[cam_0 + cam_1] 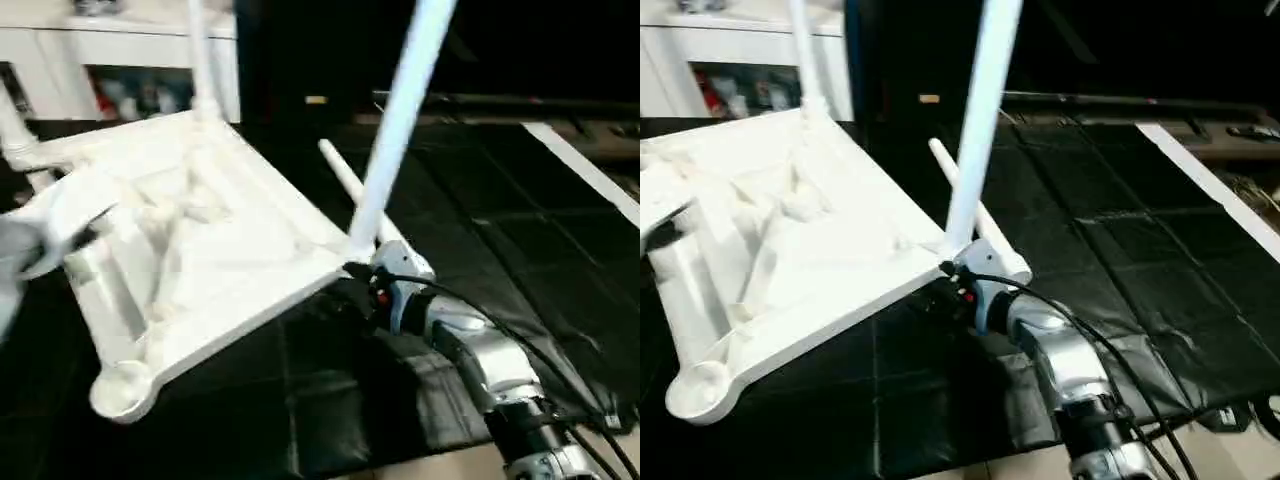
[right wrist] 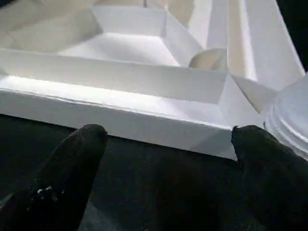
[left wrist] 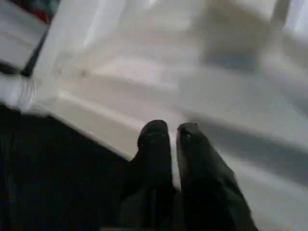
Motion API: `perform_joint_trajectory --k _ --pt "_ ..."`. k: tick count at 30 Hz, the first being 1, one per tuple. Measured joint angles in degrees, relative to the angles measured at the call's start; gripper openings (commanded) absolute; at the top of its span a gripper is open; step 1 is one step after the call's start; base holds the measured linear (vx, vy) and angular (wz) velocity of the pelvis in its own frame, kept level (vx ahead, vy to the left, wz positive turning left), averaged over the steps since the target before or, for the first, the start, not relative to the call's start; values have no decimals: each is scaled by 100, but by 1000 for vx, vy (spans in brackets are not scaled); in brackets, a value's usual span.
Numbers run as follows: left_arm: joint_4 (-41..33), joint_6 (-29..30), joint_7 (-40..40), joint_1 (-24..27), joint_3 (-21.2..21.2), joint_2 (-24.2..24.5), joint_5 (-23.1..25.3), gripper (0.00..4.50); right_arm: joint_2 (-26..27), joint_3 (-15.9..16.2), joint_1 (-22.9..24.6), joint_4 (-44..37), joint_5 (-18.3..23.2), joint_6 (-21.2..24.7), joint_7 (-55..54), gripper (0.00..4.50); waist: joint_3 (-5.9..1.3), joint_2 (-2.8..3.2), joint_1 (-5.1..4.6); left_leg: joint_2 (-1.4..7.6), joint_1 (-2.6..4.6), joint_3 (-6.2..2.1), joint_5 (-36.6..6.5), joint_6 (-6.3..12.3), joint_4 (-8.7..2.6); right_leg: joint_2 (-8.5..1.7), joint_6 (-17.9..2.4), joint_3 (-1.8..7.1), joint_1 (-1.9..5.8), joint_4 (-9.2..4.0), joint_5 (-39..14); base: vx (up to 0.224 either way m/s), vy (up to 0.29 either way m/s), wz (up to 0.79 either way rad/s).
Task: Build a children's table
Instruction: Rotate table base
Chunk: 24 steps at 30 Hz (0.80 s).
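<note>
Right wrist view: your right gripper (image 2: 166, 139) gapes wide at tabletop (image 1: 215, 250) rim; left gripper (image 3: 168, 132) pinched closed, empty.

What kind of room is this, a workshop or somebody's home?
Probably a home-like room used as a test space, though that is a guess. A white cabinet with coloured items on its shelf stands behind, a black creased sheet covers the work table, and an upturned table top with a leg rests on it.
</note>
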Motion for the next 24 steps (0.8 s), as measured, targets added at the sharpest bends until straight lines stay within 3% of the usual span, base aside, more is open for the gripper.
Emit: perform_joint_trajectory --k 9,12,17,24 --pt "203 -252 -296 320 -435 -230 -110 7 212 58 -340 633 -197 -204 -280 450 0 -3 -40 2 13 -8 1 -2 3 2 0 0 2 26 1 0 0 0" --pt "179 -249 -665 533 -665 -55 -122 7 334 65 -426 1013 -252 -307 -403 450 8 10 -50 1 12 -9 1 -3 4 2 -3 -1 0 26 2 0 0 0" --pt "-607 -375 -1626 994 -987 635 -366 7 592 101 -879 1903 -421 -641 -725 450 24 41 -133 1 13 -10 2 -5 5 3 -14 2 7 28 9 0 0 0" --pt "-1469 -143 -2383 1166 -1117 445 -1086 7 791 -33 -1316 2741 -473 -951 -1095 450 28 58 -160 0 16 -9 2 -5 10 2 -47 3 7 33 28 0 0 0"
